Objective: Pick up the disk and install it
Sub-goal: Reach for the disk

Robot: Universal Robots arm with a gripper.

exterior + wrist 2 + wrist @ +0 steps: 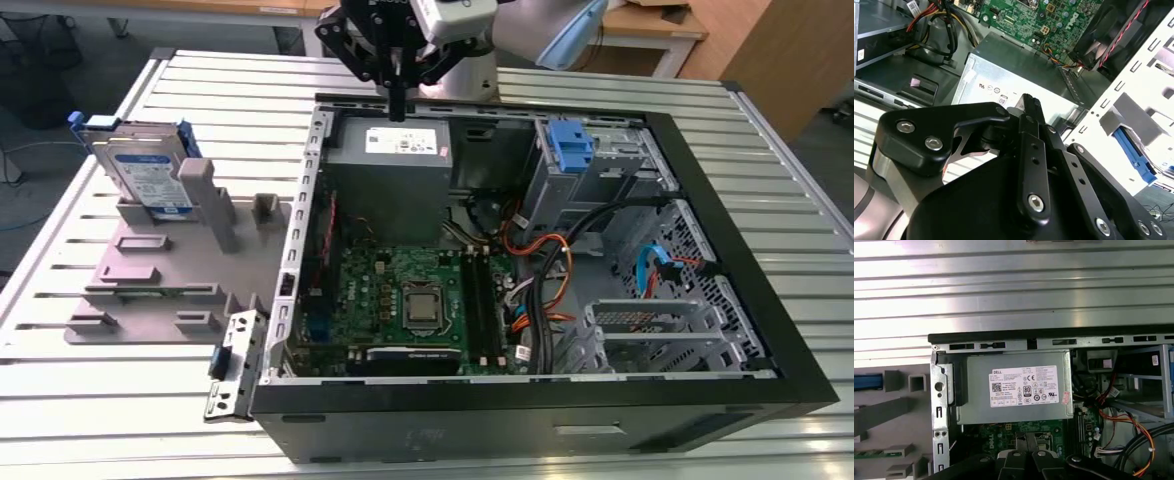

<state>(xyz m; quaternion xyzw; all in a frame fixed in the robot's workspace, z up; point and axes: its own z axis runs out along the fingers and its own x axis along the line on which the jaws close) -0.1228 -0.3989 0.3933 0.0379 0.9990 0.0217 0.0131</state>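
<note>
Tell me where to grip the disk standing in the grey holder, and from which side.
Probably its upper edge, from straight above, with the fingers closing across its two broad faces. The disk stands on edge in the grey holder. The holder's posts hem in its lower part, while its top stands free.

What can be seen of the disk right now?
The disk is a flat rectangular silver drive with a white-and-blue label on its face, framed by a blue plastic caddy. It stands on edge, roughly upright, slotted into a grey holder on the slatted table, at the exterior view's left of the open computer case. Only the holder touches it. The claw hangs shut and empty over the case's far end, well apart from it.
</note>
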